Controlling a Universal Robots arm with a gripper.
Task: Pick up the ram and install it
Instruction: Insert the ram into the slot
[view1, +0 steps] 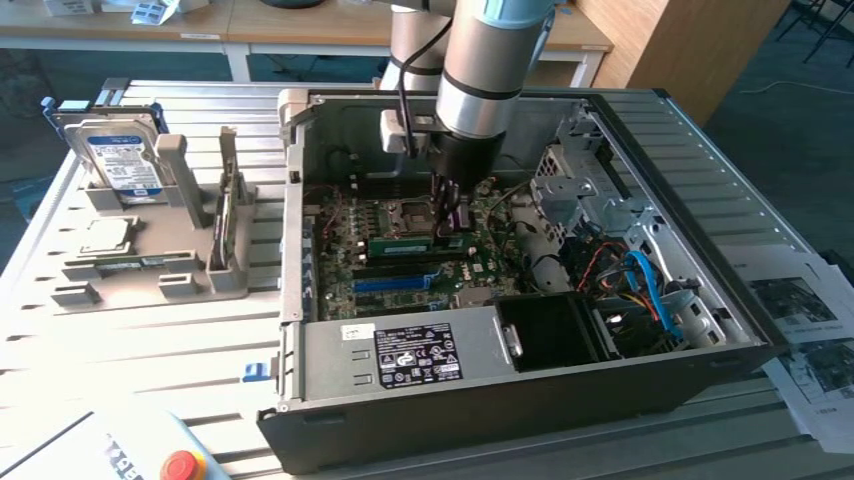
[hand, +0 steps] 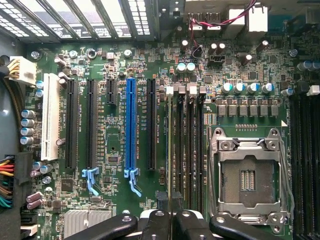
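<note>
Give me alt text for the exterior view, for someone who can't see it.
A robot arm reaches down into an open PC case, its gripper shut on a green ram at the motherboard. On the exterior view's left, a grey stand holds a hard drive.

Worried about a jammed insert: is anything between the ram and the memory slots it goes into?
Nothing visible. The claw grips the ram edge-on, right over the black memory slots, which look empty. The processor socket sits beside them, out of the path.
</note>
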